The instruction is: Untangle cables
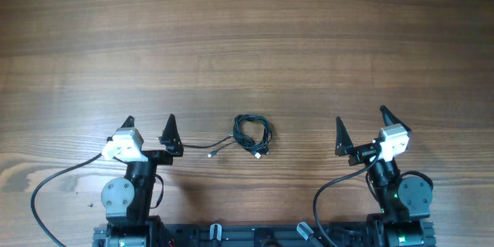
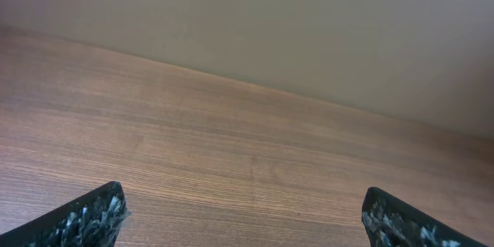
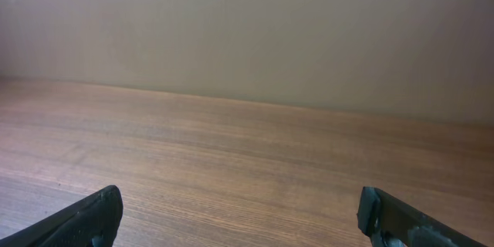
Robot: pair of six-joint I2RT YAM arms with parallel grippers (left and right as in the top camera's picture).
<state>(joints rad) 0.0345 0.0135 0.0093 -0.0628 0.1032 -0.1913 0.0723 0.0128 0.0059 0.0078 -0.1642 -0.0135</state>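
On the wood table (image 1: 247, 31) the cables (image 1: 252, 134) sit in a knot, not pulled apart yet. The left gripper (image 1: 148, 120) and right gripper (image 1: 360, 116) gape wide, empty.

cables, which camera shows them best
The overhead view. It shows the cables whole: a small dark coil on the table, with one strand trailing toward the left hand. Both wrist views look out over bare wood beyond the coil and show no cable at all.
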